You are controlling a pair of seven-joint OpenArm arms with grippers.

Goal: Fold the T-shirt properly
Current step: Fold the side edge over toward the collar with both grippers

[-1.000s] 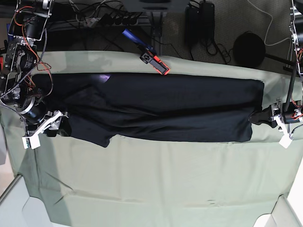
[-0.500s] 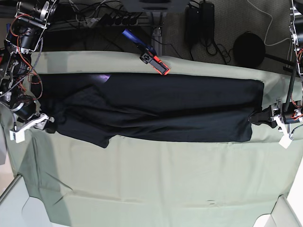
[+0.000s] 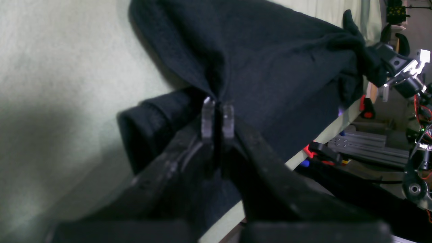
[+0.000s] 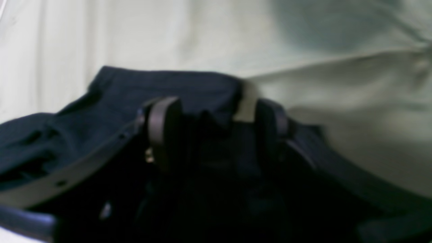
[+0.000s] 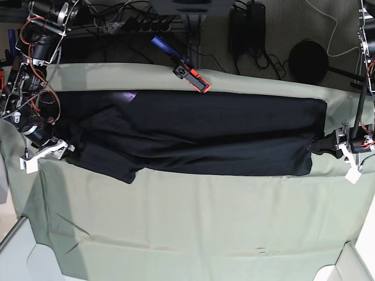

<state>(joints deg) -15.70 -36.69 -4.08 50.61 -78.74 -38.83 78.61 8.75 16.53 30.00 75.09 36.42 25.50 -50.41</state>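
The black T-shirt point(image 5: 199, 134) lies in a long lengthwise band across the pale green sheet point(image 5: 193, 222). At the band's right end, my left gripper point(image 5: 320, 146) is shut on a pinched fold of the shirt point(image 3: 270, 67). The wrist view shows its fingertips point(image 3: 208, 118) pressed together on the cloth. My right gripper point(image 5: 61, 151) is at the band's left end. Its fingers point(image 4: 165, 128) stand wide apart over the dark cloth point(image 4: 168, 84), with a strip of green showing between them. A purplish patch point(image 5: 128, 94) shows near the far left edge.
An orange and black tool with a blue handle point(image 5: 188, 72) lies at the sheet's far edge. Beyond the table are a round black disc point(image 5: 309, 61), cables and a power strip point(image 5: 146, 23). The table's edge point(image 3: 303, 152) runs close beside the left gripper.
The right gripper swung outward to the left past the shirt's end, then came partway back to it. The left gripper and the shirt's right end stayed still.
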